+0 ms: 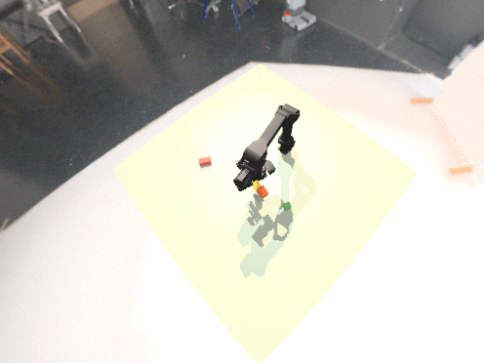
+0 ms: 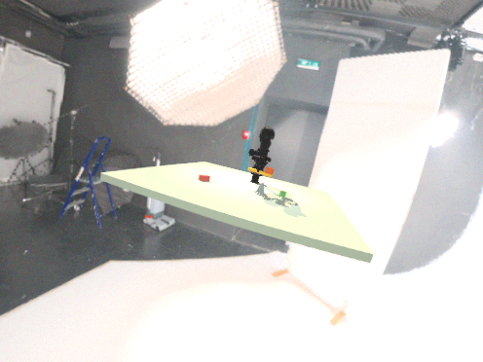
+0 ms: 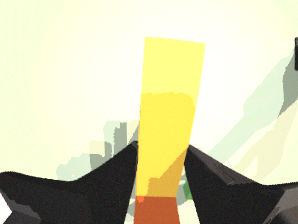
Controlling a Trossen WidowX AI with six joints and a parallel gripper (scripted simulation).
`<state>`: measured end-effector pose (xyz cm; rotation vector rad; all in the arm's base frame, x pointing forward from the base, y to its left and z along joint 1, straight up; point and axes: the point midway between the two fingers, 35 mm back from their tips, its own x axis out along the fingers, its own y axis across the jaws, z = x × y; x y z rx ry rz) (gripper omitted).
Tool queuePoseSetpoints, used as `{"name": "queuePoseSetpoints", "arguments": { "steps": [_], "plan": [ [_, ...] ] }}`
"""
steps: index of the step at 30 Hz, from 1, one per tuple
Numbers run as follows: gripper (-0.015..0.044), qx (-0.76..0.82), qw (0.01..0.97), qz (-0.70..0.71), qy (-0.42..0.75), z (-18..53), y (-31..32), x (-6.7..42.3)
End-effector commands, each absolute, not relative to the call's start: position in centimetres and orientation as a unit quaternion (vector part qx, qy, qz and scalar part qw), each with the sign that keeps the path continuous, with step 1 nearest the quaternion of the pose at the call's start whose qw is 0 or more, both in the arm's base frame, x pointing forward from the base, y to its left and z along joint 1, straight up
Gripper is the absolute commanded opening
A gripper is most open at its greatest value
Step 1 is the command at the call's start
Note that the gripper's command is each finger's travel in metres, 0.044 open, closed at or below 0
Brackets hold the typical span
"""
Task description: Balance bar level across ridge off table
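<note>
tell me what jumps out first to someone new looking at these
The black arm at the middle of the pale green table stands out first, its tool shut on a yellow bar with an orange end, held above the table. Next come a red block lying apart to one side and a small green block.

Matt yellow bar (image 3: 166,143); matt black claw (image 3: 161,183).

Pale green table (image 1: 342,205); red block (image 1: 205,161) left of centre; green block (image 1: 287,206) centre; well apart.

1 red block (image 1: 205,161), 1 green cube (image 1: 287,206), well apart
</note>
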<state>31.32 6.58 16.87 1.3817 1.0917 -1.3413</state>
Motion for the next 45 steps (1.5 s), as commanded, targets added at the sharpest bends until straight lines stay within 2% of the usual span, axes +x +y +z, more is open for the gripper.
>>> {"name": "queuePoseSetpoints", "arguments": {
  "steps": [1, 30, 45],
  "plan": [
    [0.0, 0.56, 0.446, -0.543, 0.439, 16.9, 7.6, 31.6],
    [0.0, 0.56, 0.446, -0.543, 0.439, 12.6, 7.6, 31.7],
    [0.0, 0.56, 0.446, -0.543, 0.439, 12.7, 7.6, 31.7]
  ]
}}
